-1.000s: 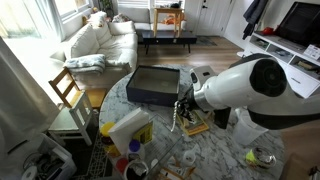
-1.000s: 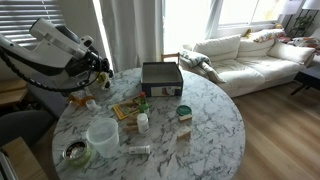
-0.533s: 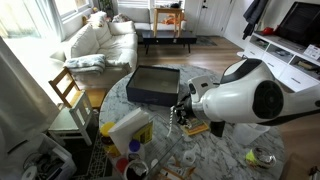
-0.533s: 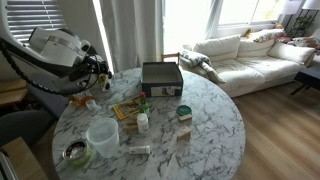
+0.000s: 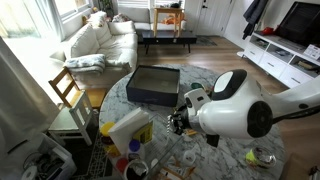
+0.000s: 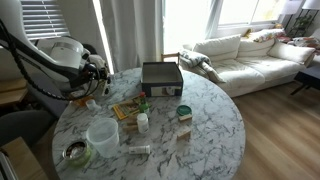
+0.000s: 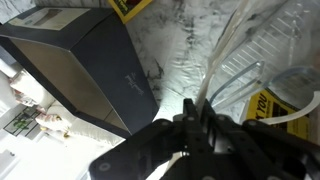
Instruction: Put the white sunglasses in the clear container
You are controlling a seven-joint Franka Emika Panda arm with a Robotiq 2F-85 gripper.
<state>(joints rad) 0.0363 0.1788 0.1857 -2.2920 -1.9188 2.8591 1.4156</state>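
Lowered since a moment ago, the end effector (image 5: 178, 122) hangs near the dark box (image 5: 152, 84), pinching the white sunglasses (image 7: 216, 62); the clear container (image 6: 101, 135) stands farther off on the table (image 6: 212, 112).

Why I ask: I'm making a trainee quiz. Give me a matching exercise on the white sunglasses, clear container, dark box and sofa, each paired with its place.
Things:
1 white sunglasses
2 clear container
3 dark box
4 sofa

Places:
A on the table, beside a metal bowl
B off the table, by the windows
C pinched in the gripper
D at the table's edge toward the sofa

Pairs: 1-C, 2-A, 3-D, 4-B
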